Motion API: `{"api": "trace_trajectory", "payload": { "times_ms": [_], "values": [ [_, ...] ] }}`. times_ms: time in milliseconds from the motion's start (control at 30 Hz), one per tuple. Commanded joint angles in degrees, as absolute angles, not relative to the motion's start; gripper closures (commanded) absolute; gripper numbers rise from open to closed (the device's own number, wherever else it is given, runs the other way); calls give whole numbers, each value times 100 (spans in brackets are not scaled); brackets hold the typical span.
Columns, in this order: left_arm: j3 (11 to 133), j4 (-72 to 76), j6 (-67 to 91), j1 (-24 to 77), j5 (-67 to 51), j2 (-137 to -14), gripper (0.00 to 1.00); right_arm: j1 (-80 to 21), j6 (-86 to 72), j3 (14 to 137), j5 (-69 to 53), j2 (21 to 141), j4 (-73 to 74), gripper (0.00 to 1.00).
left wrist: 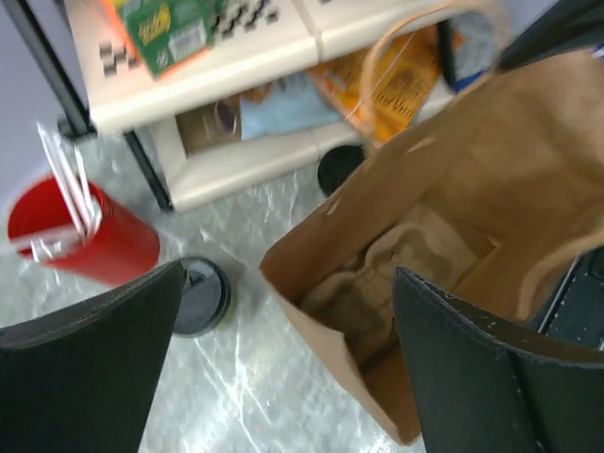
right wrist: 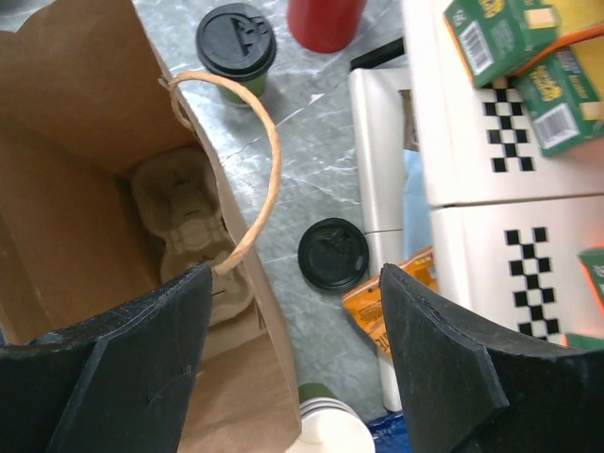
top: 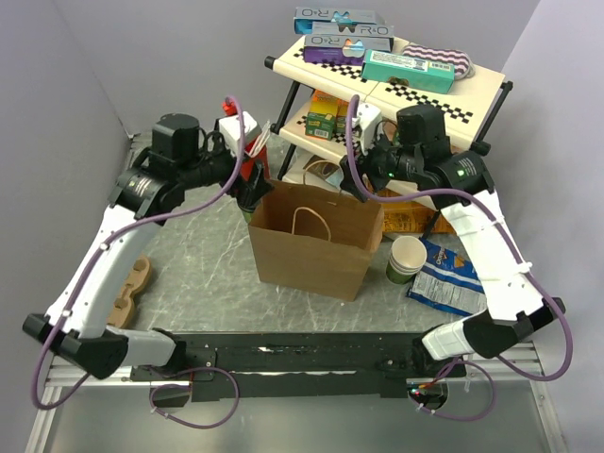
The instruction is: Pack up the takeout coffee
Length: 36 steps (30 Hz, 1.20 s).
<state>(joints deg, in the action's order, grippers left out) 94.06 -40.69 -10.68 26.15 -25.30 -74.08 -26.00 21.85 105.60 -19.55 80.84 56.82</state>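
Observation:
The takeout coffee (right wrist: 236, 42), a dark green cup with a black lid, stands on the table behind the brown paper bag's (top: 311, 241) left corner, next to the red cup with sticks (left wrist: 80, 236). In the left wrist view the coffee (left wrist: 198, 297) sits by my left finger. My left gripper (left wrist: 288, 311) is open and empty above the bag's left rim, also in the top view (top: 250, 196). My right gripper (right wrist: 294, 283) is open and empty over the bag's right rim (top: 361, 184). A cardboard cup carrier (right wrist: 193, 226) lies in the bag.
A second black lid (right wrist: 333, 253) sits behind the bag; I cannot tell if a cup is under it. A lidless green cup stack (top: 406, 257) and a blue snack bag (top: 451, 274) sit right of the bag. A three-tier shelf (top: 425, 90) with boxes stands behind.

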Motion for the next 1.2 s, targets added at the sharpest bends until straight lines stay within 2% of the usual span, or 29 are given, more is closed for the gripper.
{"api": "trace_trajectory", "payload": {
  "times_ms": [0,67,200,467,567,800,1167],
  "values": [
    [9965,-4428,-835,2357,-2144,-7909,1,-2593,2118,10477,-1696,7743,5528,22],
    [10587,-4840,-730,1996,-2083,-8382,2,-2593,2109,10424,-1679,7673,5563,22],
    [11056,-5404,-1018,1653,-1601,-8981,1,-2593,2153,10336,-1617,7638,5678,23],
    [10512,-5669,-1906,1556,-1863,-9624,1,-2593,2259,10485,-1521,7840,5783,23],
    [10660,-5704,-2153,1547,-1688,-9931,1,-2593,2241,10512,-1486,7928,5836,23],
    [11171,-5652,-1311,1556,-1310,-10669,1,-2593,2180,10556,-1442,8024,5976,23],
    [11346,-5430,-1151,1819,-950,-11328,1,-2593,2188,10450,-1292,8016,6091,23]
  ]
}}
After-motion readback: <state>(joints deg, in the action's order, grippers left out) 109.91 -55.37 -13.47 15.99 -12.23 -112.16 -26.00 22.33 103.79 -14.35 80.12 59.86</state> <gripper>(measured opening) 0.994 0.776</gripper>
